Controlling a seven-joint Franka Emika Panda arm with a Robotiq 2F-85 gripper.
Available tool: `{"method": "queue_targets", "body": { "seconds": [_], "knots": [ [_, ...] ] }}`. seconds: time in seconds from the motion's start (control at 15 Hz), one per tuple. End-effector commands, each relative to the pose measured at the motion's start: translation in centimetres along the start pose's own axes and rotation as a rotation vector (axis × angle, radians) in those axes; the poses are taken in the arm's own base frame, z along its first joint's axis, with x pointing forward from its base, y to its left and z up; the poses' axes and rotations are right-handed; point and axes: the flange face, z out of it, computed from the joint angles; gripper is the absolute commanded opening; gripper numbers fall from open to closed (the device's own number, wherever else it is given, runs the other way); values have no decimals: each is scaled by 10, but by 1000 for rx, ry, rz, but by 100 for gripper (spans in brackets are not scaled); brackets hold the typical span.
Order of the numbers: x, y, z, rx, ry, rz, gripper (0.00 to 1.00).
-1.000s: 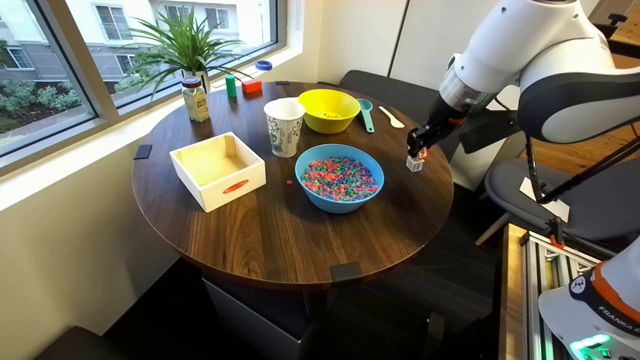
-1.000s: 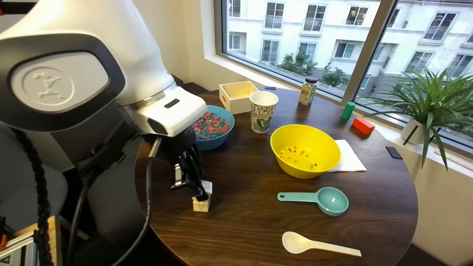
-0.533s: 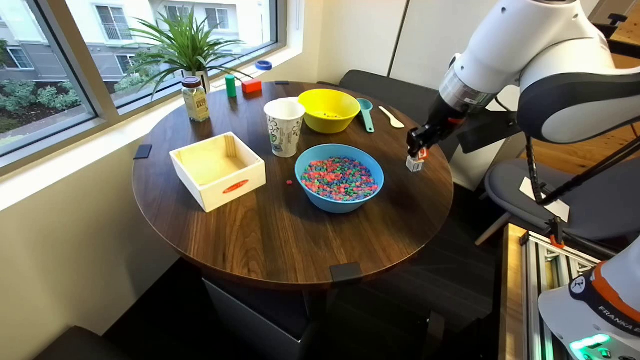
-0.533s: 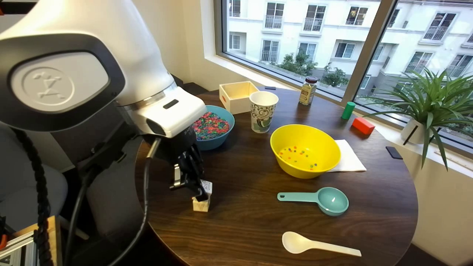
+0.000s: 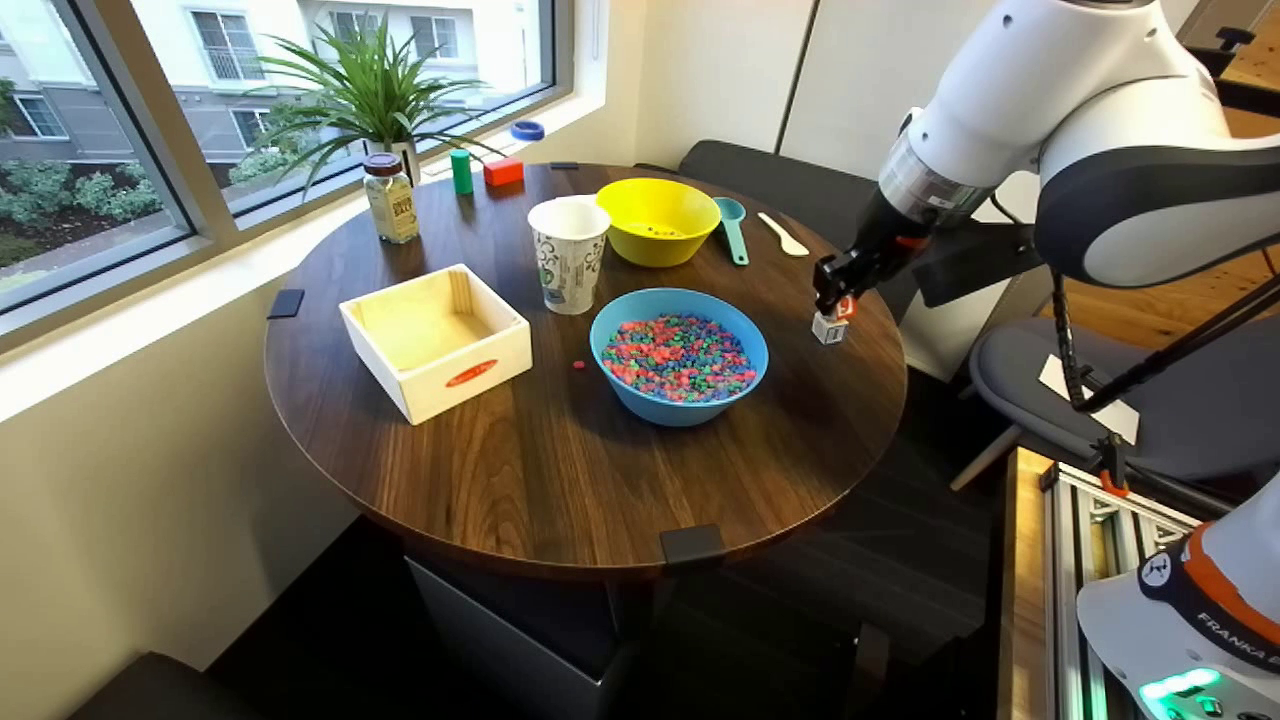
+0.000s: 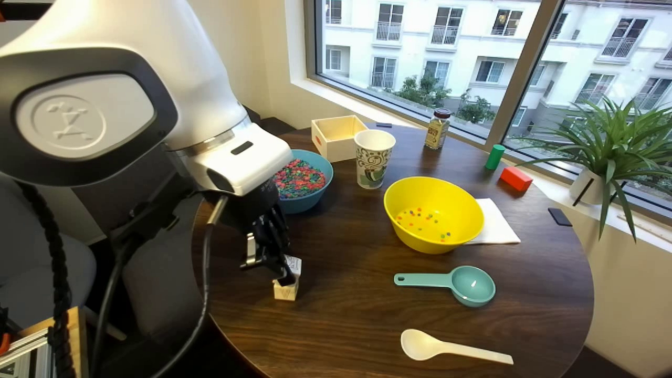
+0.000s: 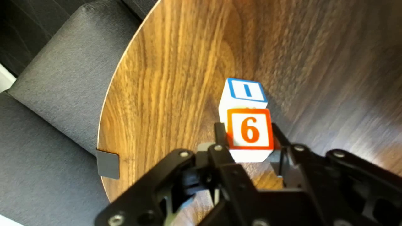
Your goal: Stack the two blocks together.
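Note:
My gripper (image 7: 248, 135) is shut on a small block with an orange "6" (image 7: 250, 129); the fingers touch its two sides. A whitish block with a blue "1" (image 7: 246, 90) is right behind it in the wrist view and partly hidden. In an exterior view the orange-marked block (image 5: 846, 307) shows above the whitish block (image 5: 828, 329), under my gripper (image 5: 826, 298). In an exterior view the held block shows a tan side (image 6: 285, 293), with the whitish block (image 6: 295, 265) below. I cannot tell whether the held block touches the other block.
On the round table (image 5: 470, 480) are a blue bowl of beads (image 5: 678, 412), a paper cup (image 5: 570, 260), a yellow bowl (image 5: 655, 250), a wooden box (image 5: 470, 375), a teal scoop (image 6: 472, 286) and a white spoon (image 6: 451, 349). The table edge (image 7: 103, 110) is near the blocks.
The hand has shifted very slightly to the left in an exterior view. The two blocks look almost unmoved, and the gripper stays on the same block.

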Motion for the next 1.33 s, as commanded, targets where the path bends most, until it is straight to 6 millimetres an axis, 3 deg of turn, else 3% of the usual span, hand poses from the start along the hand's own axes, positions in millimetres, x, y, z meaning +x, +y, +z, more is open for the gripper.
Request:
{"method": "queue_targets", "body": {
  "seconds": [0.0, 0.53, 0.67, 0.93, 1.27],
  "knots": [
    [-8, -2, 8, -4, -1, 13, 37],
    [-13, -2, 12, -9, -11, 11, 44],
    [-12, -2, 11, -8, -8, 11, 70],
    [-12, -2, 6, -9, 0, 10, 98],
    [-8, 2, -9, 2, 14, 41, 100]
  ]
}}
